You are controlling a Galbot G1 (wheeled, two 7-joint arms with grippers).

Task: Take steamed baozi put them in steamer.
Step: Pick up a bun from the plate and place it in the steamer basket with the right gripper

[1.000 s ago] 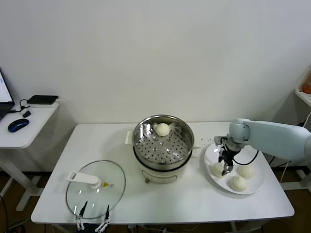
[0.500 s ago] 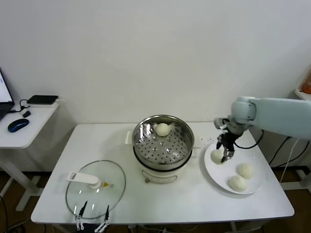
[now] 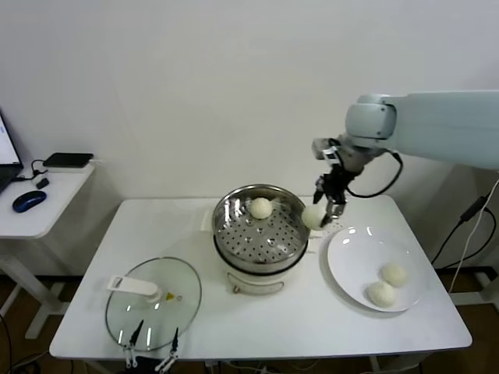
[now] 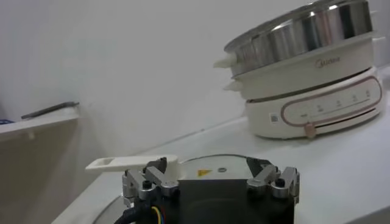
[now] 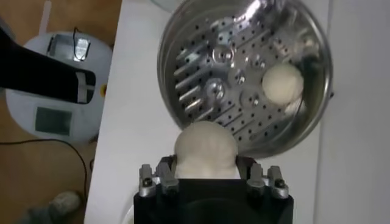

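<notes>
My right gripper (image 3: 321,216) is shut on a cream-white baozi (image 3: 313,216) and holds it in the air just right of the steamer's rim, above the table. In the right wrist view the held baozi (image 5: 205,149) sits between the jaws with the steamer (image 5: 244,73) below. The steel steamer (image 3: 262,231) on its white base holds one baozi (image 3: 260,208) at the back of its perforated tray. Two baozi (image 3: 394,273) (image 3: 381,294) lie on the white plate (image 3: 355,253) at the right. My left gripper (image 3: 150,345) is open, parked low at the table's front left.
A glass lid (image 3: 153,300) with a white handle (image 3: 134,286) lies on the table front left, just beyond my left gripper. A side desk (image 3: 43,199) with a mouse stands at the far left. The wall is close behind the table.
My right gripper has lifted a baozi off the plate and carried it up and left, to beside the steamer's right rim. The left arm has not moved.
</notes>
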